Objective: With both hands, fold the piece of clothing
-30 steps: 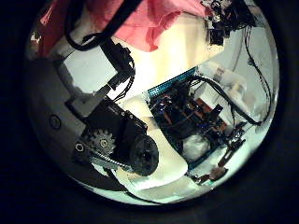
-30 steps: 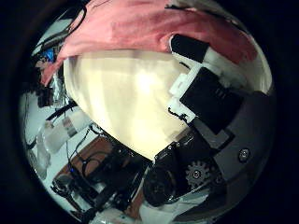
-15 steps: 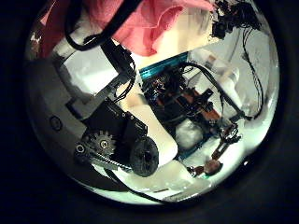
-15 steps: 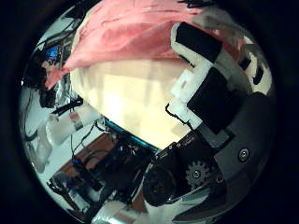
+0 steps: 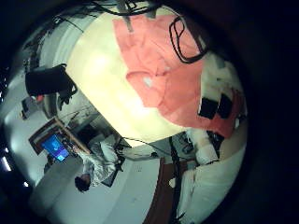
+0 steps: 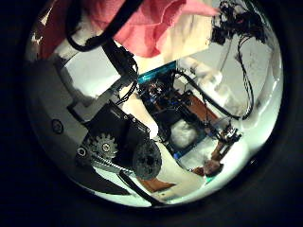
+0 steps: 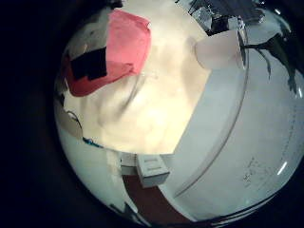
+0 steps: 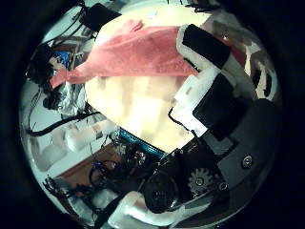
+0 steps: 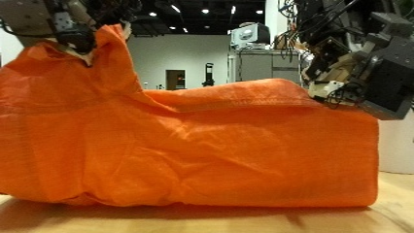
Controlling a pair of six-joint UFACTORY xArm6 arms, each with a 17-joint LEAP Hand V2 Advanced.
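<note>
An orange piece of clothing (image 9: 194, 146) hangs lifted between both hands, and its lower edge rests on the wooden table (image 9: 194, 218). My left hand (image 9: 58, 24) is shut on a raised top corner. My right hand (image 9: 356, 58) is shut on the other top edge, held lower. The right thumb side palm view shows the cloth (image 8: 133, 52) stretched away from that hand's fingers (image 8: 205, 48). The cloth also shows in the left thumb side palm view (image 6: 142, 19), the left little finger side palm view (image 5: 154, 65) and the right little finger side palm view (image 7: 119, 52).
A white cabinet (image 9: 395, 146) stands beside the table on the right hand's side. The light tabletop lies below the cloth in the left little finger side palm view (image 5: 103, 75). Electronics and cables (image 6: 180, 104) sit beyond the table edge.
Both palm views have shifted. In the right thumb side palm view the cloth now looks narrower and more stretched, with more of the room below showing. Both hands have moved with the cloth.
</note>
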